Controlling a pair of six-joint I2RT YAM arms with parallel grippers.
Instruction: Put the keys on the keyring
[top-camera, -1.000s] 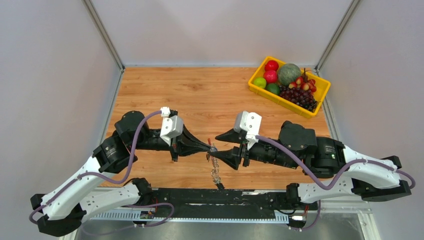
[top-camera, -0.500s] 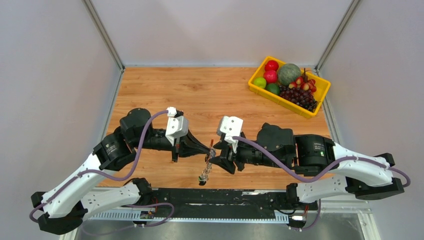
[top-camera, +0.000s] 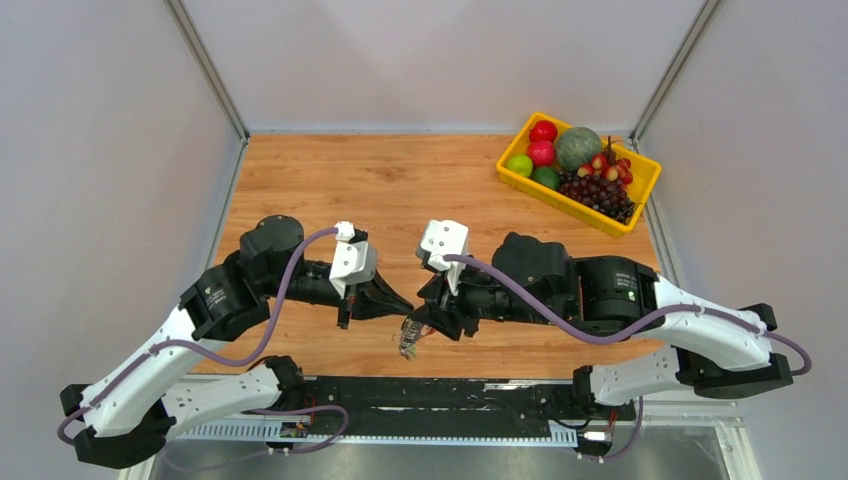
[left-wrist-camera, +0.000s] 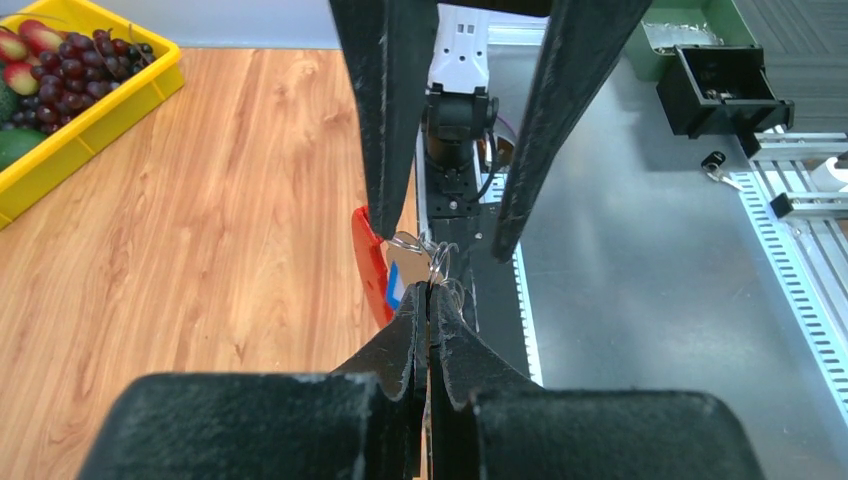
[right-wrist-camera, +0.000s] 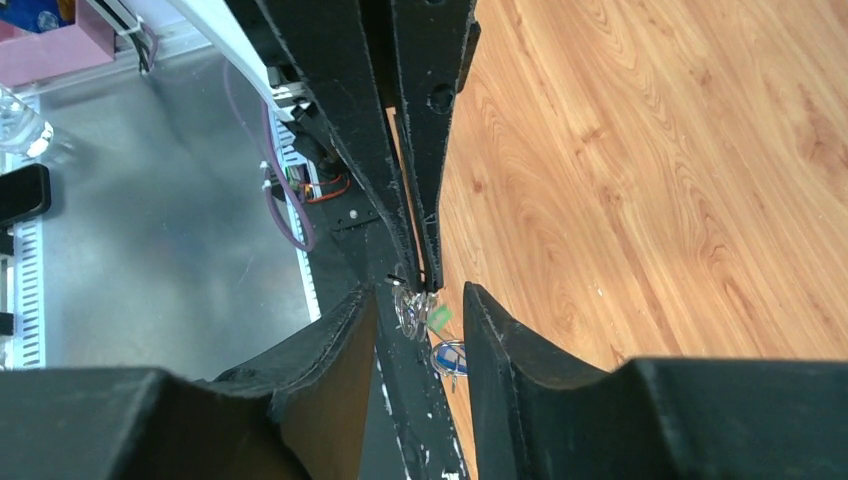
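Right arm has advanced leftward since the earlier frame. Left gripper: fingers pressed together, pinching the wire loops of the red-edged keyring above the table's near edge. Right gripper: fingers spread, straddling those loops. Keys dangle beneath.

From above the keys are too small to tell apart — the keyring is mostly hidden.

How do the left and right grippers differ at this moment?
The left gripper is shut, pinching wire loops of the keyring; the right gripper is open, its fingers either side of those loops. The left points right, the right points left. Both are black and meet at the table's near edge.
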